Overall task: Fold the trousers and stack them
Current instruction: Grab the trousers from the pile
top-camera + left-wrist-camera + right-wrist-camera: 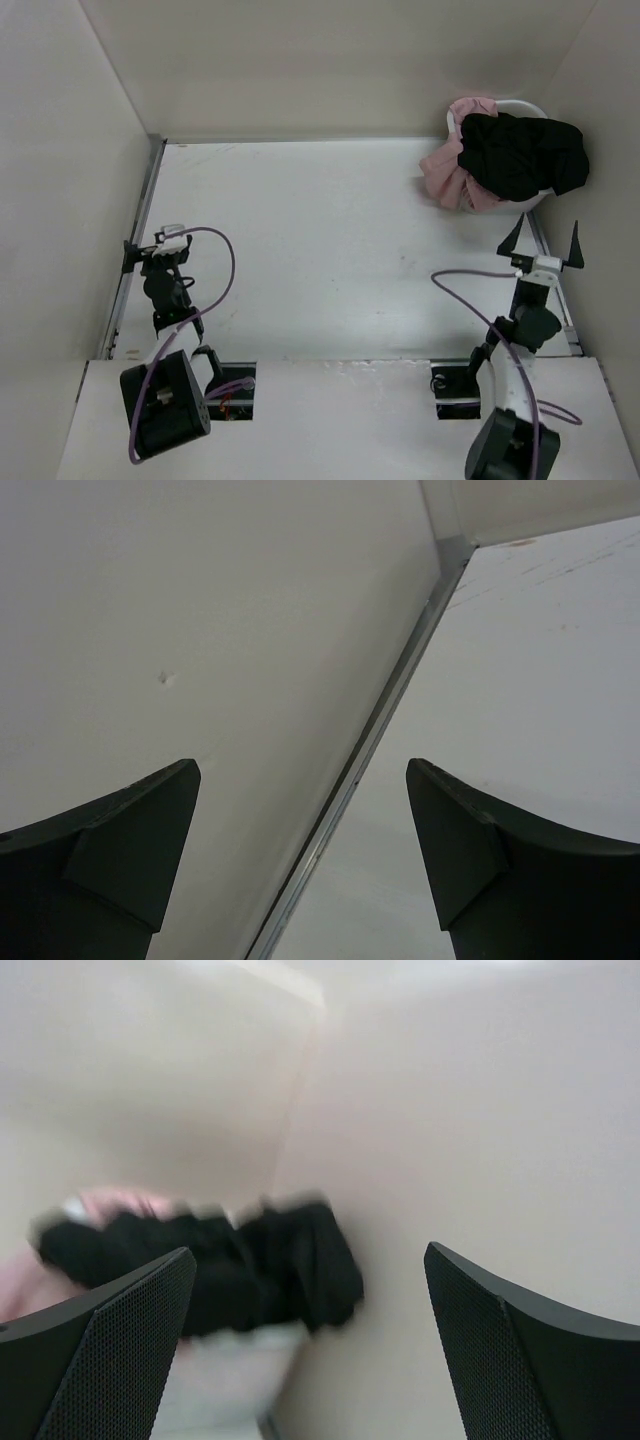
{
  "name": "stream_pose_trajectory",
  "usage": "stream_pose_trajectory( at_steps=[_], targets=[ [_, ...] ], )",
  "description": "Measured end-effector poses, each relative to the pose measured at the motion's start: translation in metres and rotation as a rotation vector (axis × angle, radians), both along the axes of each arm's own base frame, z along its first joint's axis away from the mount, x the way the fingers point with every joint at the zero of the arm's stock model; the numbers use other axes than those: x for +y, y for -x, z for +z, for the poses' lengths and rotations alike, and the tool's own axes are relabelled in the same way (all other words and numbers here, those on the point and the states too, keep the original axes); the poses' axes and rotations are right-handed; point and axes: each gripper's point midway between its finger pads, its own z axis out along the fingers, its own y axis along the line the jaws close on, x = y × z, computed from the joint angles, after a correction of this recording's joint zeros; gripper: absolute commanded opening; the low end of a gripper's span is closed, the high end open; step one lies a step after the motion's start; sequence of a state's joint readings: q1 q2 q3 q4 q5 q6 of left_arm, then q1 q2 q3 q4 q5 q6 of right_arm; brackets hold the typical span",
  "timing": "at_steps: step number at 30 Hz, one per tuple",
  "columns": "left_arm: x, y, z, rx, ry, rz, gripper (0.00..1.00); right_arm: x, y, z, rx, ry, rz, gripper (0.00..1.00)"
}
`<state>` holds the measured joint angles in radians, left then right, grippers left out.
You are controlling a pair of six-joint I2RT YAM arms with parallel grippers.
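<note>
The black trousers (520,152) lie bunched on top of a white basket (523,107) at the far right corner of the table, over pink cloth (446,172). In the right wrist view the trousers (250,1260) show blurred ahead of the fingers. My right gripper (545,240) hangs open a short way in front of the basket, with nothing between its fingers. My left gripper (172,235) stands open at the table's left edge, far from the trousers, and holds nothing. In the left wrist view its fingers (130,840) frame the wall and a metal rail (380,730).
Pale walls close in the table on the left, back and right. A metal rail (140,235) runs along the left edge and another (550,275) along the right. The white table top (330,250) lies between the arms. Purple cables loop from both arms.
</note>
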<state>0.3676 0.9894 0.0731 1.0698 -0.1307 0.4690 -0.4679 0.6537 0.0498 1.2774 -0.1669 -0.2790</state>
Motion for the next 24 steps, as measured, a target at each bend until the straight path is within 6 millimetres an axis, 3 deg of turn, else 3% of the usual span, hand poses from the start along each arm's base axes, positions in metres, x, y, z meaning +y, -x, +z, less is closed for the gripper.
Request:
stream_pose_trajectory(
  at_steps=[2,4,9,10,12,15,17,19,21,24],
  targets=[
    [-0.014,-0.01,0.012,-0.005,-0.026,-0.051,0.91,0.028,0.005,0.023,-0.061,0.04,0.083,1.0],
    [-0.039,-0.028,0.043,-0.043,-0.05,-0.143,0.92,0.049,-0.012,0.049,-0.045,0.024,0.183,1.0],
    [-0.136,-0.079,0.158,-0.141,-0.009,-0.485,0.93,0.08,-0.102,0.129,0.095,-0.079,0.295,1.0],
    [-0.158,-0.088,0.174,-0.122,0.021,-0.56,0.92,0.082,-0.119,0.133,0.126,-0.1,0.292,1.0],
    [-0.2,-0.106,0.188,-0.029,0.083,-0.703,0.87,0.085,-0.157,0.119,0.231,-0.178,0.271,1.0],
    [-0.252,-0.127,0.162,0.219,0.189,-0.881,0.76,0.08,-0.211,0.079,0.442,-0.321,0.226,1.0],
    [-0.274,-0.134,0.114,0.431,0.284,-0.947,0.75,0.065,-0.244,0.058,0.563,-0.416,0.178,1.0],
    [-0.281,-0.127,0.058,0.63,0.382,-0.952,0.77,0.047,-0.267,0.036,0.654,-0.507,0.118,1.0],
    [-0.282,-0.113,0.015,0.789,0.461,-0.923,0.79,0.033,-0.276,0.006,0.748,-0.582,0.061,1.0],
    [-0.277,-0.098,-0.004,0.876,0.505,-0.889,0.79,0.023,-0.273,-0.041,0.89,-0.657,-0.019,1.0]
  ],
)
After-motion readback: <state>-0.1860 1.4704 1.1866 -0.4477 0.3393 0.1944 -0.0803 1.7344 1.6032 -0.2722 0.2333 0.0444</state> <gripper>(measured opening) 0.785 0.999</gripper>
